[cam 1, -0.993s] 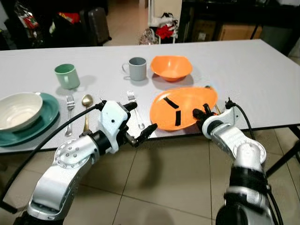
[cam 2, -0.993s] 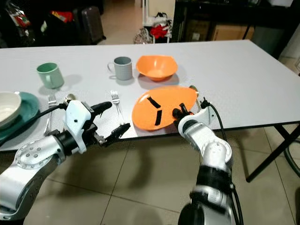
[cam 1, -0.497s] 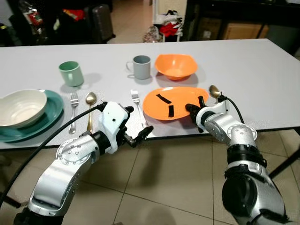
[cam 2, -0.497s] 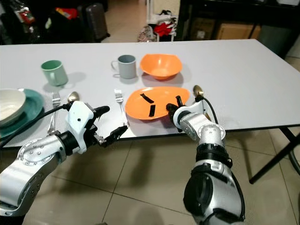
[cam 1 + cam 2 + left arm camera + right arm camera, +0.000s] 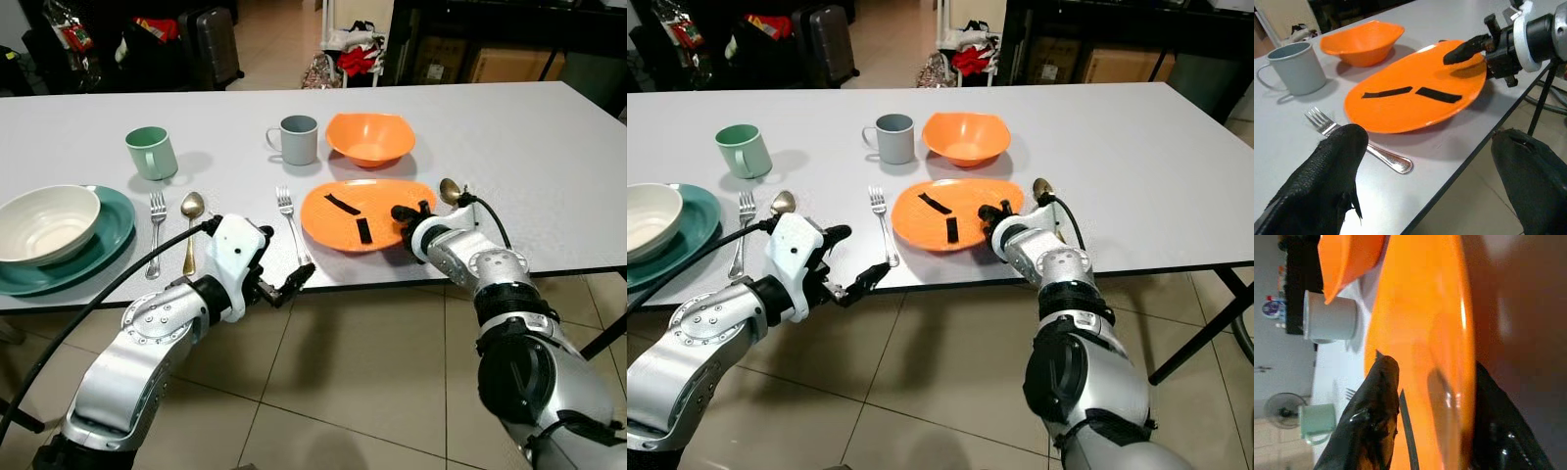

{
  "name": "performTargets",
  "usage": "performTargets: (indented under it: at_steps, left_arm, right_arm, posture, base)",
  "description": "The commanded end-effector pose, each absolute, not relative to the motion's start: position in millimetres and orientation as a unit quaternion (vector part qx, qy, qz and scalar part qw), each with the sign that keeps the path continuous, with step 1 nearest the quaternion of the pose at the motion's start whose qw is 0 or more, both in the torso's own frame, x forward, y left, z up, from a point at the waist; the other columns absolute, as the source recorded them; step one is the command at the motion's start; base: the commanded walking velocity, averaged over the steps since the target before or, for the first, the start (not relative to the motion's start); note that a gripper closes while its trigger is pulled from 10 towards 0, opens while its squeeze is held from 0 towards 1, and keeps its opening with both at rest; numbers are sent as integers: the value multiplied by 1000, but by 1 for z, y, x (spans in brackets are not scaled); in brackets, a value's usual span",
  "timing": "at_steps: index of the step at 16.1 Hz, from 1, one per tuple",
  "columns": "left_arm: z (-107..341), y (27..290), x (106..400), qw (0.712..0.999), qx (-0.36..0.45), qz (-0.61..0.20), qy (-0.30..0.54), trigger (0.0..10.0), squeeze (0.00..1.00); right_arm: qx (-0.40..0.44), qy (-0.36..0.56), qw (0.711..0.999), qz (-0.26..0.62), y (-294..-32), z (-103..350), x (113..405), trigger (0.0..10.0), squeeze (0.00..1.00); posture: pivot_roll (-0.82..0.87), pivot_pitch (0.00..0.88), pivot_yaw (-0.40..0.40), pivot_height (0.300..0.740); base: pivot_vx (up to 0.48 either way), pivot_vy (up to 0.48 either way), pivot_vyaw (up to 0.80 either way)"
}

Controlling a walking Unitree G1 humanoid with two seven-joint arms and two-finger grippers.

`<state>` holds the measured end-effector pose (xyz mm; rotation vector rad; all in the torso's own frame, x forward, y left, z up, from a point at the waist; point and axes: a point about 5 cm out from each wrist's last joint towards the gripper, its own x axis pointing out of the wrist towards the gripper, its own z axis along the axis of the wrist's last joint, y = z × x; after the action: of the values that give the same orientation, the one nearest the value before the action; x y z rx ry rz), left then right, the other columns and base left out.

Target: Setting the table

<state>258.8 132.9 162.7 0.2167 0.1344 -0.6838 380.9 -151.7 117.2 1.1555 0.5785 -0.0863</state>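
An orange plate point(image 5: 362, 208) with two black strips lies on the white table point(image 5: 549, 157), near the front edge. My right gripper point(image 5: 405, 221) is shut on its right rim, one black finger above the rim and one under it; the right wrist view shows the plate point(image 5: 1420, 333) between both fingers. Open and holding nothing, my left gripper point(image 5: 282, 260) hovers at the table's front edge, left of the plate and just in front of a fork point(image 5: 292, 225). A spoon point(image 5: 450, 189) lies right of the plate.
Behind the plate stand an orange bowl point(image 5: 370, 139) and a grey mug point(image 5: 297, 139). To the left are a green mug point(image 5: 152, 153), a second fork point(image 5: 155, 230), a spoon point(image 5: 190, 217), and a white bowl point(image 5: 44, 223) on a teal plate point(image 5: 110, 227). Tiled floor lies below.
The plate was tilted up over the table's front edge; my right gripper has pushed it onto the table and still holds its right side up. The left gripper has hardly moved.
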Motion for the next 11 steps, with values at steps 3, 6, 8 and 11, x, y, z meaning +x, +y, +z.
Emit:
performTargets:
  at_steps: [3,6,8,11]
  left_arm:
    - [165,136,261,939,109,-320,63,10000,0]
    - [163,136,260,940,107,-318,64,10000,0]
    - [161,134,261,940,106,-318,66,10000,0]
    - [160,135,264,938,115,-319,67,10000,0]
  right_arm:
    - [513,246,821,-46,-167,130,387,10000,1000]
    - [476,241,844,-54,-181,130,387,10000,1000]
    - [393,248,884,-54,-198,131,384,10000,1000]
    - [338,221,913,-54,-212,139,385,10000,729]
  posture:
    - [-78,5,21,740]
    - [-84,4,24,740]
    - [-95,1,34,740]
    - [-100,0,44,740]
  base:
    - [0,0,0]
    - [0,0,0]
    - [0,0,0]
    - [0,0,0]
